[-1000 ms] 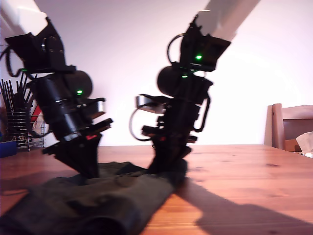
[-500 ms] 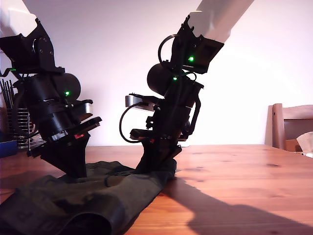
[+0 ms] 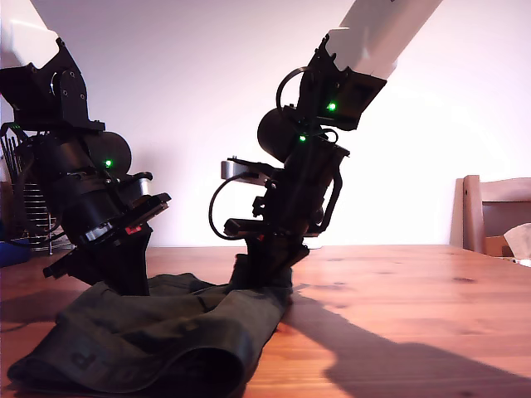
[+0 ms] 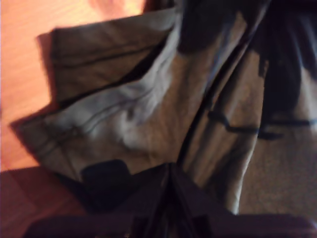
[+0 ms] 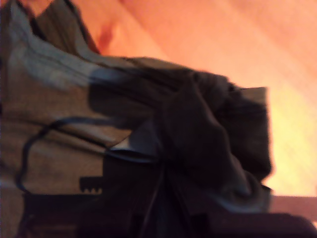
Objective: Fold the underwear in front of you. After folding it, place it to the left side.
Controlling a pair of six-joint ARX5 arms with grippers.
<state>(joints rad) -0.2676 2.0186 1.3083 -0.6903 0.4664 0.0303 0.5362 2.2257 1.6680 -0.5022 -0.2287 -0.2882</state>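
The underwear (image 3: 166, 332) lies rumpled on the wooden table (image 3: 415, 298) towards the exterior view's left, its near edge rolled into a fold. My first gripper (image 3: 261, 278) presses down on the cloth's end at the exterior view's right, shut on a bunch of it. Its wrist view shows the jaws together (image 4: 171, 173) under pleated olive cloth (image 4: 148, 109). My second gripper (image 3: 124, 282) stands at the exterior view's left, shut on the cloth there. In its wrist view a dark gathered lump of cloth (image 5: 208, 129) sits right at the closed jaws (image 5: 161, 173).
A wire rack of dark utensils (image 3: 33, 224) and a blue object (image 3: 12, 249) stand at the back on the exterior view's left. A wooden chair (image 3: 494, 211) and something white (image 3: 518, 240) are at the exterior view's right edge. Bare tabletop spreads right of the cloth.
Both arms have shifted towards the exterior view's left, holding the cloth. The underwear has bunched up that way and its near edge has rolled into a thicker fold.
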